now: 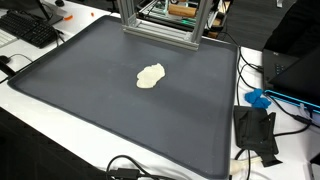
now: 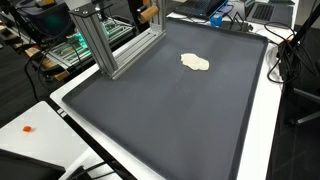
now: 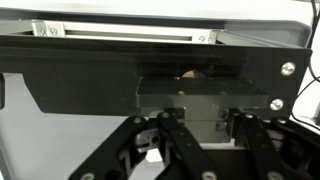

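A cream-coloured lump, cloth or dough, (image 1: 150,76) lies near the middle of a large dark grey mat (image 1: 80,95); it also shows in an exterior view (image 2: 195,62). The arm and gripper are out of sight in both exterior views. In the wrist view my gripper (image 3: 212,160) shows only its black finger links at the bottom edge, with a grey block between them. It faces a black panel (image 3: 90,85) under an aluminium bar (image 3: 130,30), close up. A bit of the lump is in the wrist view.
An aluminium frame (image 1: 160,25) stands at the mat's far edge, also seen in an exterior view (image 2: 105,45). A keyboard (image 1: 30,28), a blue object (image 1: 258,98), a black device (image 1: 255,130) and cables lie round the mat on the white table.
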Controlling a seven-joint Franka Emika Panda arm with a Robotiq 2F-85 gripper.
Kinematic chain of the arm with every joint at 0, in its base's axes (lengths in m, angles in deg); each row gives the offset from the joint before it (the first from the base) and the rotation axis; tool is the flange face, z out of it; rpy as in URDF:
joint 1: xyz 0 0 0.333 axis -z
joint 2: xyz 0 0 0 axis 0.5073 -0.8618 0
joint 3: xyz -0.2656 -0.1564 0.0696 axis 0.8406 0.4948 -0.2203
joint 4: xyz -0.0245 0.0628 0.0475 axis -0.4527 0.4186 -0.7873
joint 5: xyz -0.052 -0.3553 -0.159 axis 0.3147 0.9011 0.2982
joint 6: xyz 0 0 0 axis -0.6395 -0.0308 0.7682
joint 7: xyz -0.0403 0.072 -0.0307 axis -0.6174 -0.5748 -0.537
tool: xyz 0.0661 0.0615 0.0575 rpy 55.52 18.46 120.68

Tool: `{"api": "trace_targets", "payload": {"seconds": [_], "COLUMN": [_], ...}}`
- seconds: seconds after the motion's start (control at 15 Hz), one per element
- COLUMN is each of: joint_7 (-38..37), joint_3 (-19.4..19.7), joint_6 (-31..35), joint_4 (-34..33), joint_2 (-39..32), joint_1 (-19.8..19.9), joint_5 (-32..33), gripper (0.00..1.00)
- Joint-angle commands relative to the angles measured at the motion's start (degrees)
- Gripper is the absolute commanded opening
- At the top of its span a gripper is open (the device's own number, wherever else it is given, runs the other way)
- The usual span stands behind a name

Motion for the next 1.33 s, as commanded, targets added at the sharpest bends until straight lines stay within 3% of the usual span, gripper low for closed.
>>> {"api": "trace_targets", "payload": {"seconds": [0.0, 0.33, 0.4, 0.73, 1.27], "joint_7": [-1.01, -1.59, -1.28, -1.52, -3.52], "joint_3": [-0.27, -0.40, -0.32, -0.22, -0.88], "joint_6": [-1.64, -1.68, -1.75, -2.69, -5.31], "joint_4": [1.39, 2.13, 2.04, 0.67, -7.02], "joint_2": [2.69, 2.87, 2.71, 3.04, -0.61], "joint_1": [-0.04, 0.20, 0.16, 0.87, 4.00], "joint_5": [-2.25, -2.93, -2.82, -2.09, -0.84], "gripper": [0.22, 0.22, 0.69, 0.99, 1.00]}}
